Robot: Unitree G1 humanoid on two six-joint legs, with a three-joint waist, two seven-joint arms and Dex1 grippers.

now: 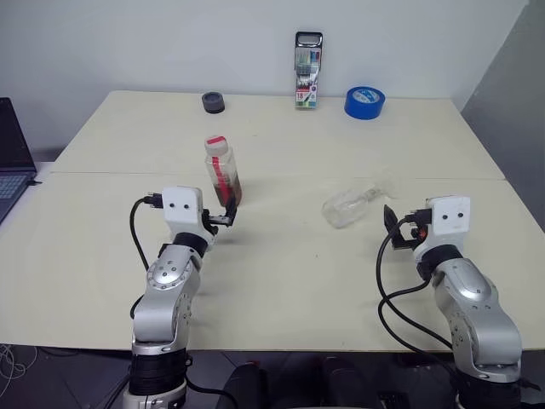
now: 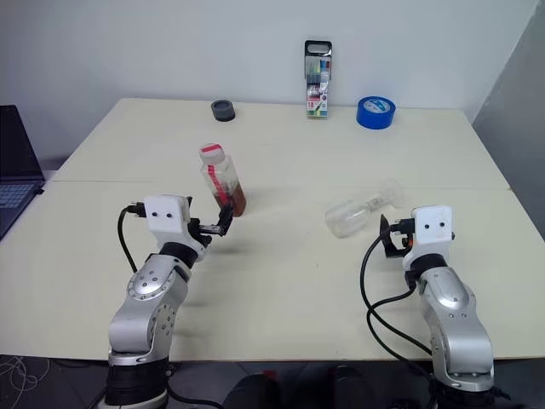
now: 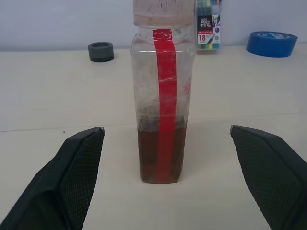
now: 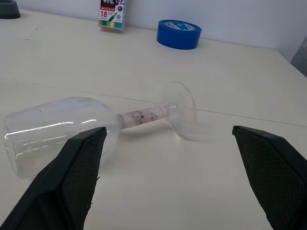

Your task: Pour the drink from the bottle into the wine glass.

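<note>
Bottle point(image 3: 163, 96) stands upright on the table point(image 1: 281, 281), capped, clear plastic with a red strip down its side, amber drink point(image 3: 160, 155) filling roughly its lower third. Left gripper point(image 3: 165, 179) sits just before it, fingers wide apart and not touching it. Wine glass point(image 4: 96, 127) lies on its side, empty, ahead of the right gripper point(image 4: 165, 182), whose fingers are also spread. Bare tabletop lies between bottle and glass. Blue tape point(image 1: 364, 102), a marker pack point(image 1: 307, 72) and a dark cap point(image 1: 214, 102) sit along the far edge.
</note>
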